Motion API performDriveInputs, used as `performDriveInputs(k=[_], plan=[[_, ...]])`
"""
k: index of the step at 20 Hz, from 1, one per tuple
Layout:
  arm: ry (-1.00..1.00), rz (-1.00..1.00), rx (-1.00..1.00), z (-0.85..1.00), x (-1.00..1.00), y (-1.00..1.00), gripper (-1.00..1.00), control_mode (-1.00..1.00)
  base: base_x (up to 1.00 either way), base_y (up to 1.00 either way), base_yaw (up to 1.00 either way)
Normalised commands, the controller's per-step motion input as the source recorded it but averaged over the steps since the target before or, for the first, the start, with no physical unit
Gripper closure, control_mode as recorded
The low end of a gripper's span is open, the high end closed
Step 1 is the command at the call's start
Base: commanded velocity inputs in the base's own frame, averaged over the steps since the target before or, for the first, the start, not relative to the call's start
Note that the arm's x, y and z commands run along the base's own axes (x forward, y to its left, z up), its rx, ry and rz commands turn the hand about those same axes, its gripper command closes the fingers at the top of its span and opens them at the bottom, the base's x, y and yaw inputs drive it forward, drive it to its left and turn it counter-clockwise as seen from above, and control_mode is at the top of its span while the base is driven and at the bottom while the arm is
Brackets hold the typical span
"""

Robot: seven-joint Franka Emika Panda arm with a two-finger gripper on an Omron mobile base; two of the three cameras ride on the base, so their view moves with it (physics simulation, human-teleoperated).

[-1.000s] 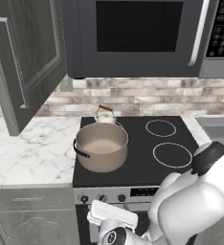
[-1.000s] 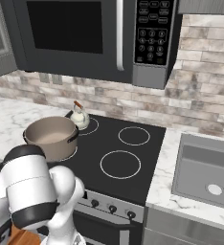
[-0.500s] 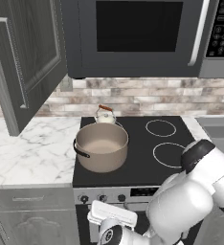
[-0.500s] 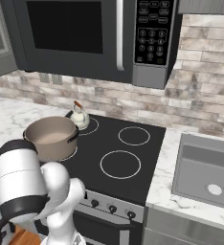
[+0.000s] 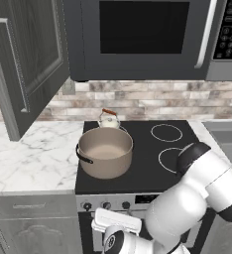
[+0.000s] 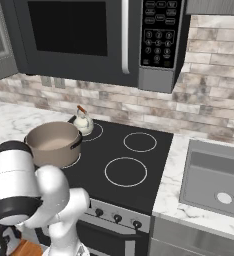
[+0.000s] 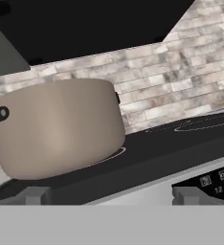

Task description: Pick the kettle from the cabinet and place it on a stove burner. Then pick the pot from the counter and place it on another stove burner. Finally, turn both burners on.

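Observation:
The cream kettle (image 5: 109, 119) (image 6: 83, 122) stands on the rear left burner of the black cooktop (image 5: 143, 168). Just in front of it, the taupe pot (image 5: 105, 151) (image 6: 54, 143) (image 7: 59, 127) sits on the front left burner. Both right burners (image 5: 166, 132) (image 6: 125, 171) are bare. My arm bends down low before the stove front. In the hand view my gripper (image 7: 113, 198) is open, level with the cooktop's front edge, its fingertips (image 7: 35, 196) wide apart with nothing between them. It faces the pot's side. The cabinet door (image 5: 24, 64) hangs open at upper left.
A black microwave (image 5: 147, 39) (image 6: 84, 35) hangs over the stove. Control knobs (image 5: 106, 205) (image 6: 117, 218) line the stove front, beside a small display (image 7: 214, 179). Marble counter (image 5: 33, 154) lies left of the stove. A steel sink (image 6: 214, 175) lies to its right.
My arm has shifted, its elbow sliding left in both base views. Kettle and pot have not moved.

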Motion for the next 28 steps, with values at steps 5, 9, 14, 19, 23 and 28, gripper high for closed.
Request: performDriveInputs(k=[5,9,14,19,23,28], plan=[[0.0,0.05,-0.02,-0.23,0.02,0.09,-1.0,-1.0,0.0,0.0,0.0],[-0.02,0.05,-0.01,-0.19,0.0,0.14,-1.0,-1.0,0.0,0.0,0.0],[0.0,0.03,-0.03,-0.15,0.06,0.13,-1.0,-1.0,0.0,0.0,0.0],[0.0,0.01,-0.02,-0.14,0.15,0.06,-1.0,-1.0,0.0,0.0,0.0],[0.0,0.01,-0.01,-0.15,0.15,0.05,-1.0,-1.0,0.0,0.0,0.0],[0.0,0.01,-0.01,-0.16,0.11,0.08,-1.0,-1.0,0.0,0.0,0.0]])
